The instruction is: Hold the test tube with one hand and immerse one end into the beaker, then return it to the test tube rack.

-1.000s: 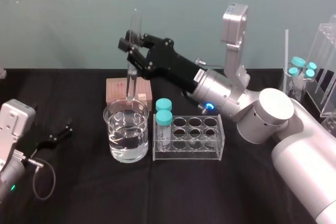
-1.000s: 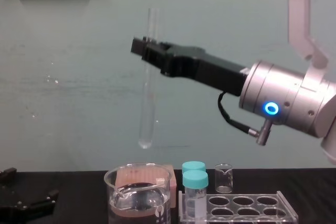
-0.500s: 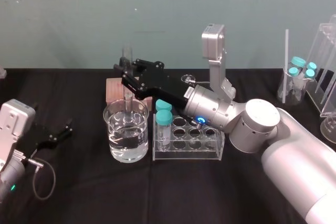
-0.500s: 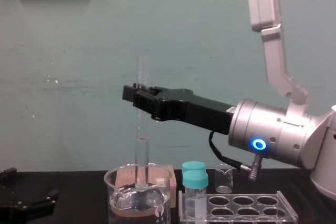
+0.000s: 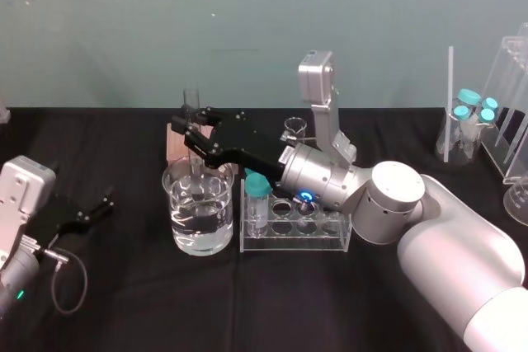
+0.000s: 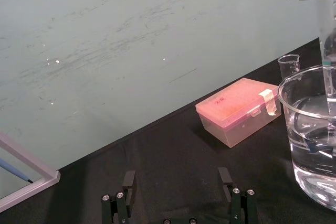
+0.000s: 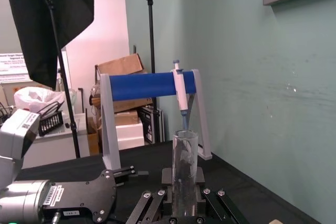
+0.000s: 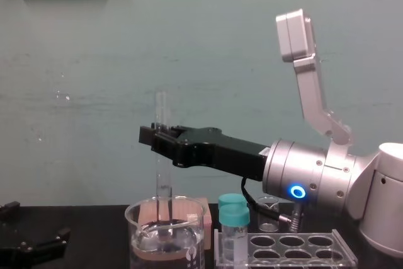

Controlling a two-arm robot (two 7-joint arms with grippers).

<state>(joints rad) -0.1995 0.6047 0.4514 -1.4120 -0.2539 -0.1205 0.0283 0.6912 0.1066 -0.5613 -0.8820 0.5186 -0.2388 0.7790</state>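
No writing is legible: the scrawl on the lid of the pink box [image 6: 239, 109] ahead of the left gripper [image 6: 177, 174] is too faint to read.

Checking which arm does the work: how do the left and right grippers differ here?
The right gripper is shut on the test tube; the left gripper is open and holds nothing. The right gripper is raised over the beaker, the tube's lower end inside it; the left gripper sits low at the left of the table, apart from the beaker. Both are black.
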